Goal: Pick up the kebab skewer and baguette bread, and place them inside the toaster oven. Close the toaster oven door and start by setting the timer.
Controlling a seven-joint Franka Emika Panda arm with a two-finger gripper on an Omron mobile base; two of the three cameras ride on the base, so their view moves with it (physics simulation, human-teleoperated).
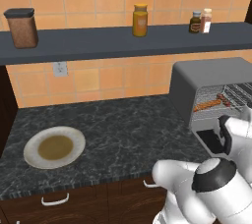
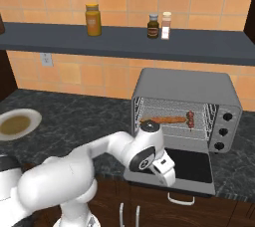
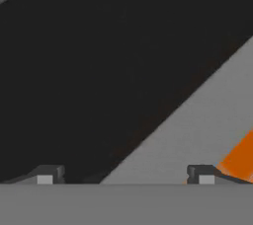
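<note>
one plate (image 1: pixel 29 155), one skewer (image 2: pixel 190 118), one baguette (image 2: pixel 162 120), four jars (image 1: pixel 140 20).

Even flat light, soft (rendered) edges

A: What colours, upper frame?
B: Orange-tan tiled wall (image 1: pixel 98 75), dark slate shelf (image 1: pixel 123 41). On it a brown canister (image 1: pixel 21 27) with a black lid at upper left, and a yellow jar (image 1: pixel 140 20) at centre.
A: Lower down?
B: Black counter (image 1: pixel 123 134) veined with grey marbling. At lower left, a cream plate (image 1: pixel 54 147) with an olive-brown middle.
A: And right?
B: Grey oven (image 2: pixel 187 109), dark glass door (image 2: pixel 187 166), orange-brown baguette (image 2: pixel 162 120), red-and-brown skewer (image 2: pixel 190 118).
</note>
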